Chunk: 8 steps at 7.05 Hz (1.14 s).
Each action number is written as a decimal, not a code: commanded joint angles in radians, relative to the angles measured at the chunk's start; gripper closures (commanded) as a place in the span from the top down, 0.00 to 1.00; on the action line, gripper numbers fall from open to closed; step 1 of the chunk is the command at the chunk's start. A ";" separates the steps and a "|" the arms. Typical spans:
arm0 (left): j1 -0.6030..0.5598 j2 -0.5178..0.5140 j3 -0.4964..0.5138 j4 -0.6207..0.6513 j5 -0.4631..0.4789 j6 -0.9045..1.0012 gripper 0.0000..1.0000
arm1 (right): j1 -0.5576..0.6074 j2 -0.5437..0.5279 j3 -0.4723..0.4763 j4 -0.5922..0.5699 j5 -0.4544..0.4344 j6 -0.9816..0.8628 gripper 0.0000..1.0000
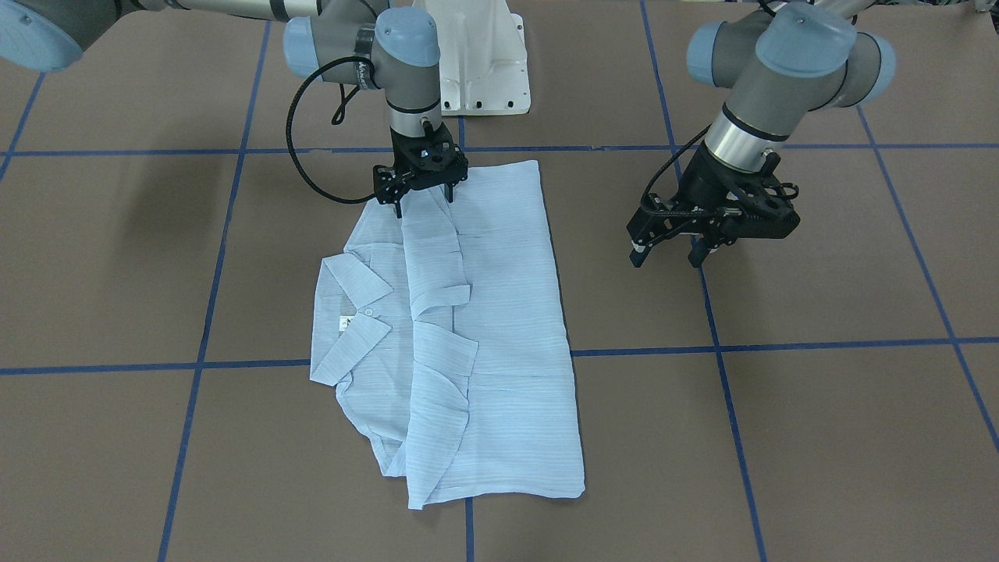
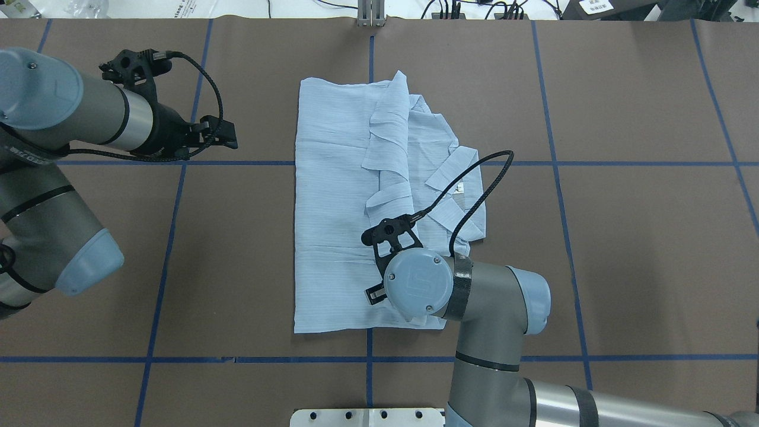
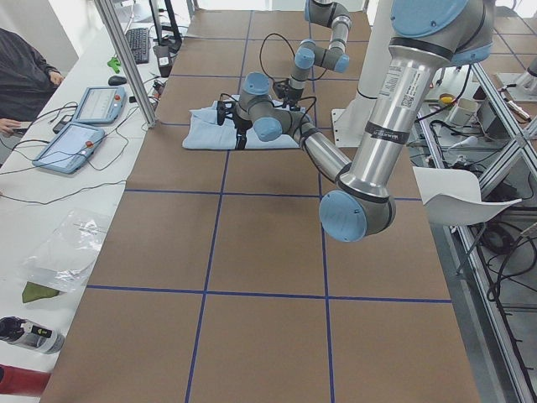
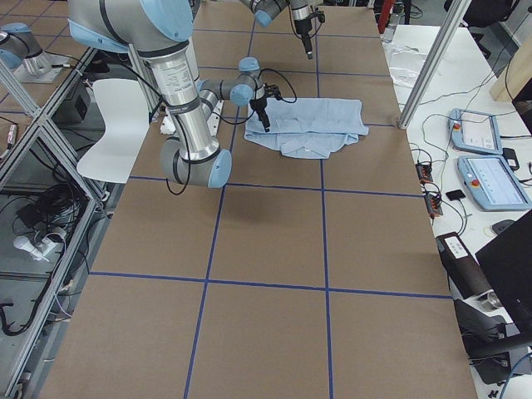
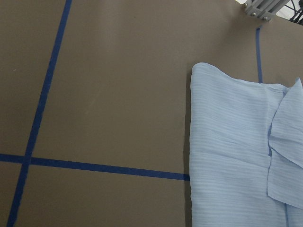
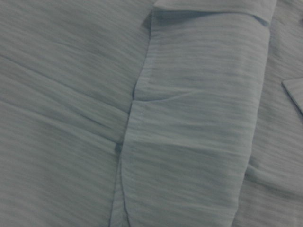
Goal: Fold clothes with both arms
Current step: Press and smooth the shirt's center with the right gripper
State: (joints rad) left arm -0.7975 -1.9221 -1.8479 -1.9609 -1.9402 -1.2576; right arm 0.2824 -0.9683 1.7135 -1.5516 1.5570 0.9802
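Note:
The pale-blue striped shirt (image 1: 499, 328) lies flat on the brown table, folded into a long rectangle, with its collar (image 1: 355, 312) sticking out at one side and a sleeve laid along the middle. It also shows in the overhead view (image 2: 332, 207). My right gripper (image 1: 424, 201) points straight down at the shirt's edge nearest the robot base, with its fingers apart around the sleeve's end. The right wrist view shows only cloth (image 6: 189, 123) up close. My left gripper (image 1: 665, 257) is open and empty, above bare table beside the shirt (image 5: 232, 156); it also shows in the overhead view (image 2: 231, 135).
The white pedestal base (image 1: 476, 62) stands behind the shirt. Blue tape lines (image 1: 780, 343) cross the table. The right arm's black cable (image 2: 480, 184) loops over the collar. An aluminium post (image 2: 370, 12) stands at the far edge. Tablets (image 3: 84, 126) lie on the operators' bench.

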 commanded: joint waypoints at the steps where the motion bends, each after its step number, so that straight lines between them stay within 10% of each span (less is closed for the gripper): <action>1: 0.009 0.000 0.013 -0.007 0.001 -0.002 1.00 | -0.003 -0.003 0.000 -0.018 -0.005 0.000 1.00; 8: 0.018 -0.008 0.016 -0.007 0.000 -0.006 1.00 | -0.017 -0.003 0.000 -0.022 -0.005 -0.002 1.00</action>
State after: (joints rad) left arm -0.7841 -1.9261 -1.8316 -1.9682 -1.9403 -1.2613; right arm 0.2649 -0.9666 1.7139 -1.5726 1.5529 0.9799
